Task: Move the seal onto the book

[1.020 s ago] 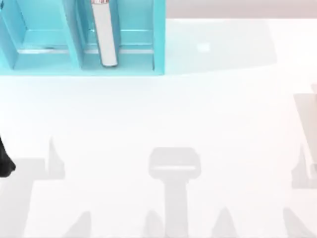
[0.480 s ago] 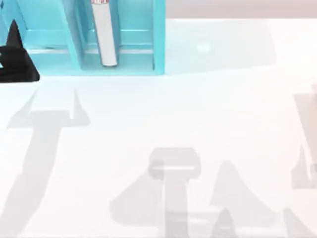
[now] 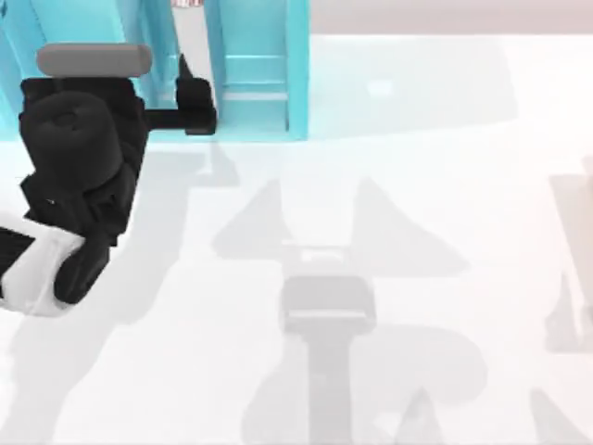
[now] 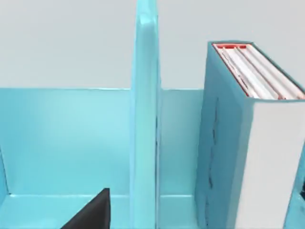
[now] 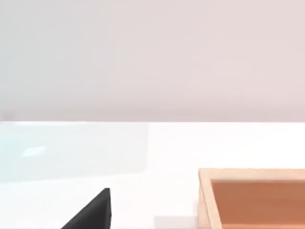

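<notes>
Really bright, washed-out light on the white table (image 3: 417, 185); soft grey shadows with pointed shapes spread across its near half; faint teal tint spills beside the shelf (image 3: 296, 74); edges look slightly soft.

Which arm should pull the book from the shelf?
Left, probably. The left gripper is at the teal shelf, right beside the upright book in its compartment. The right wrist view faces a wooden box on the table instead.

Our left arm (image 3: 74, 176) over the white table's (image 3: 417, 232) left side, its gripper (image 3: 190, 93) at the teal shelf (image 3: 296, 74), by the book (image 3: 190, 23).
</notes>
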Available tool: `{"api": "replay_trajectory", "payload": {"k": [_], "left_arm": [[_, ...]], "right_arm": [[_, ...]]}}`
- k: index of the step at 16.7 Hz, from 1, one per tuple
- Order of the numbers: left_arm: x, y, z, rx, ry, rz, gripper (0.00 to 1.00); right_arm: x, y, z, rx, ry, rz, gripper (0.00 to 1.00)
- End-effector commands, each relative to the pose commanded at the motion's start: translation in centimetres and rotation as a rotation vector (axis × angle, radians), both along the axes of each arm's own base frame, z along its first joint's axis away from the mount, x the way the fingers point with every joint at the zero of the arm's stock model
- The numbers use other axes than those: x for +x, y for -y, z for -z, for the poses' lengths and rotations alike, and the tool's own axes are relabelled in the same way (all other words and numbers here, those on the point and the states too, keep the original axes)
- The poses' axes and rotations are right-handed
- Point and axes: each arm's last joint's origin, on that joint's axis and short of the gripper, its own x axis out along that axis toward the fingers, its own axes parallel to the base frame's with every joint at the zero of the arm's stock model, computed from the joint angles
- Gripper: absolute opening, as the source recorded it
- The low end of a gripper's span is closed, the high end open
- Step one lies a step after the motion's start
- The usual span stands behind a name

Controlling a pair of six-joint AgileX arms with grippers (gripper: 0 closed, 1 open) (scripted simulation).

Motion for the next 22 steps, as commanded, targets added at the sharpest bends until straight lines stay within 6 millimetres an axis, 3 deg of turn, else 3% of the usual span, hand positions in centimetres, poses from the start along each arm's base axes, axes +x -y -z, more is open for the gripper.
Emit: {"api": "replay_trajectory", "payload": {"k": [4, 7, 14, 17, 22], "left_arm": [[2.1, 2.7, 4.9, 0.015, -0.034, 0.005, 1.00], [2.6, 3.6, 6.9, 0.026, -0.055, 0.007, 1.00], [3.0, 3.6, 7.2, 0.028, -0.060, 0.005, 1.00], [5.1, 3.9, 7.5, 0.027, -0.058, 0.007, 1.00], [10.3, 4.3, 8.0, 0.027, -0.056, 0.007, 1.00]], "right_arm": [[0.0, 0.0, 0.0, 0.000, 0.000, 0.000, 1.00], [0.0, 0.0, 0.0, 0.000, 0.000, 0.000, 1.00], [0.0, 0.0, 0.0, 0.000, 0.000, 0.000, 1.00], [0.0, 0.0, 0.0, 0.000, 0.000, 0.000, 1.00], [0.0, 0.0, 0.0, 0.000, 0.000, 0.000, 1.00]]}}
